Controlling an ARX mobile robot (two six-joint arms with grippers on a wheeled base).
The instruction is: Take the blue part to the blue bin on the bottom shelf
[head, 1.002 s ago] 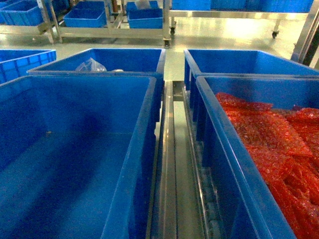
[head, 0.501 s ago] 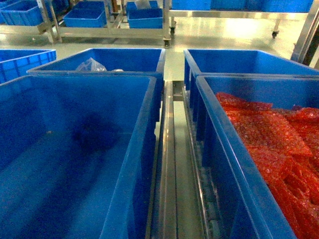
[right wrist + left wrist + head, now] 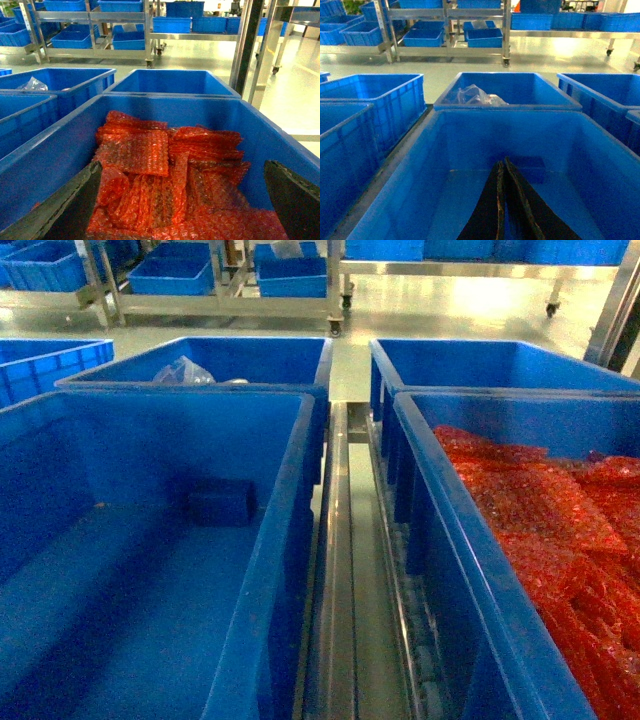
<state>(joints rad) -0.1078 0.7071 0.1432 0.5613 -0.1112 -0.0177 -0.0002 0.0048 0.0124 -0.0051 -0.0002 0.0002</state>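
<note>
Warehouse racks behind; small dark-blue rectangular block lies in the big blue plastic bin, long axis crosswise, at 12 o'clock just past the left hand, fingers pinched together, empty. Right hand gapes wide over red bubble-wrap.

A brushed steel bottom shelf with a centre divider rail; four blue bins sit directly on it, two each side of the rail.
</note>
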